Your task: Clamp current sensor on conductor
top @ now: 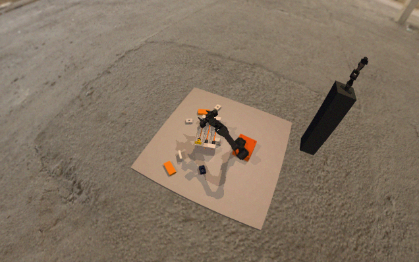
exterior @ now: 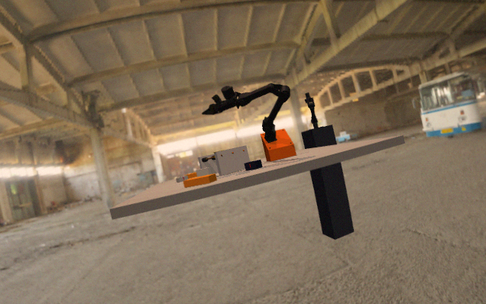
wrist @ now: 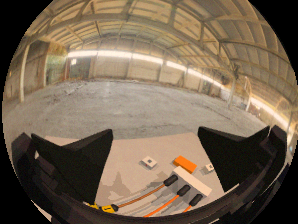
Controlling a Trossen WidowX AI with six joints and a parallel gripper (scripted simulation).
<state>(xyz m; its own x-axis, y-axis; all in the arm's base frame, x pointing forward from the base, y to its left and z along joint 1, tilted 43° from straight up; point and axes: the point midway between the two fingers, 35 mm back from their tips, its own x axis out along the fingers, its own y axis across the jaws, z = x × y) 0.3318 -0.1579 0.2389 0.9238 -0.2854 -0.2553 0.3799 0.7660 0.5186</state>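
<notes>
A small dark navy block (top: 202, 170) (exterior: 257, 165), which looks like the current sensor, stands on the table on the near side of the rack; its arrow cannot be made out. Conductors, one brown (wrist: 140, 200) and two orange (top: 208, 132) (wrist: 167, 202), run between the rack's white end blocks (top: 205, 146) (exterior: 233, 160) (wrist: 192, 181). A yellow marker (top: 197, 142) (wrist: 107, 209) is at one end of the brown conductor; its lettering is unreadable. My gripper (top: 200, 122) (exterior: 204, 113) (wrist: 157, 133) is wide open and empty, high above the rack's far part, pointing nearly level.
Orange blocks (top: 170, 168) (exterior: 200, 180) (wrist: 185, 164) lie before and behind the rack. Small pale blocks with holes (top: 188, 121) (wrist: 148, 161) lie near its far end, and a pale upright piece (top: 180, 154) stands nearer. A black pillar (top: 326, 118) (exterior: 332, 198) carries another small arm off the table.
</notes>
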